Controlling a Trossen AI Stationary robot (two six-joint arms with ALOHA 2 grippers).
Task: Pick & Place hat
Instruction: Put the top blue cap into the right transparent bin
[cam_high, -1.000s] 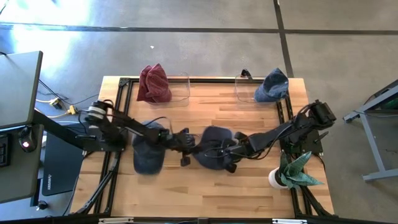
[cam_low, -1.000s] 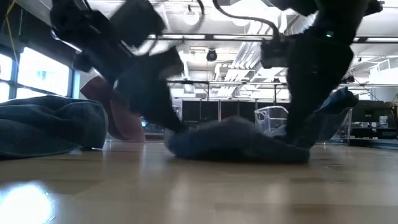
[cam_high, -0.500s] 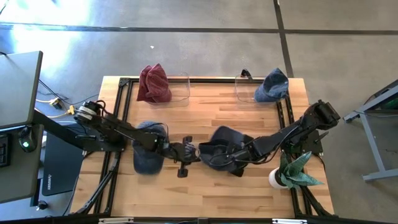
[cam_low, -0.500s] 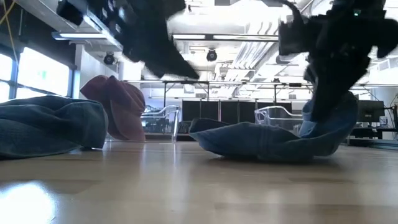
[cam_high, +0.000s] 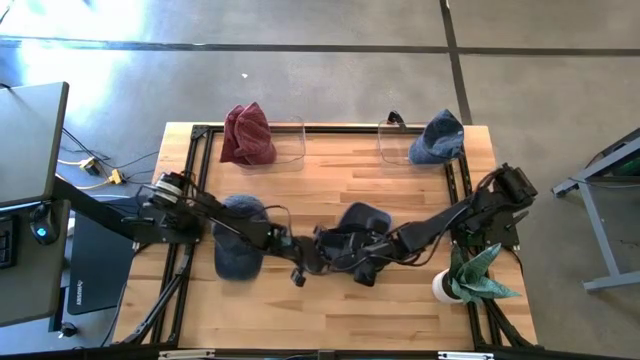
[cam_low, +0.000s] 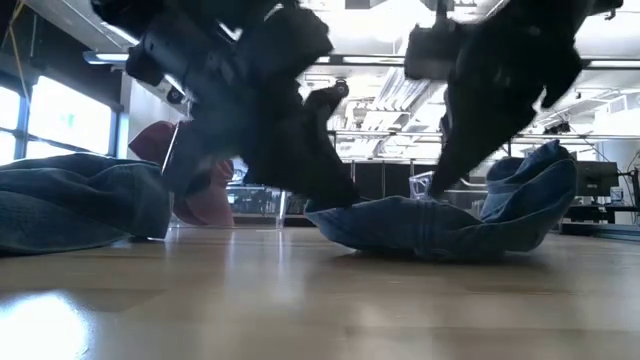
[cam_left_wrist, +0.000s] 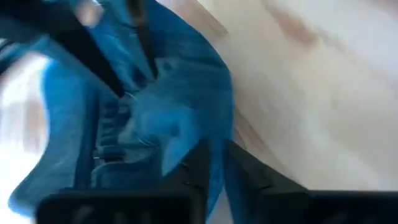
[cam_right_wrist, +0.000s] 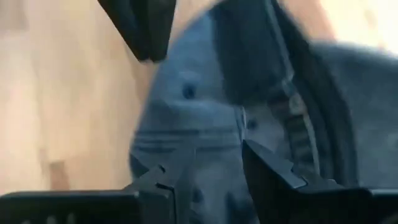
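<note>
The dark blue denim hat (cam_high: 352, 228) lies at the table's middle, its crown on the wood and its right side turned up (cam_low: 540, 185). My left gripper (cam_high: 312, 256) reaches in from the left to the hat's left edge, its fingers close together (cam_left_wrist: 216, 177). My right gripper (cam_high: 362, 262) comes from the right and points down over the hat's near side. Its fingers are apart (cam_right_wrist: 208, 171), with the hat's back seam and strap (cam_right_wrist: 245, 124) running between them. My left gripper is at the hat's left edge (cam_left_wrist: 217, 134), not holding it, slanting down from the table's left; the hat rests on the table. My right gripper has its fingertips (cam_low: 440, 188) down at the hat's cloth from above; I cannot tell whether they touch it.
A second dark blue hat (cam_high: 238, 250) lies under my left arm. At the far edge a red hat (cam_high: 247, 135) and a light blue hat (cam_high: 437, 138) lean on clear containers (cam_high: 291, 141). A potted plant (cam_high: 465, 277) stands at the right near corner.
The hat slid a little to the right and bunched up. My right gripper moved right, then left. My left gripper drew off the hat, then moved right to its left edge.
</note>
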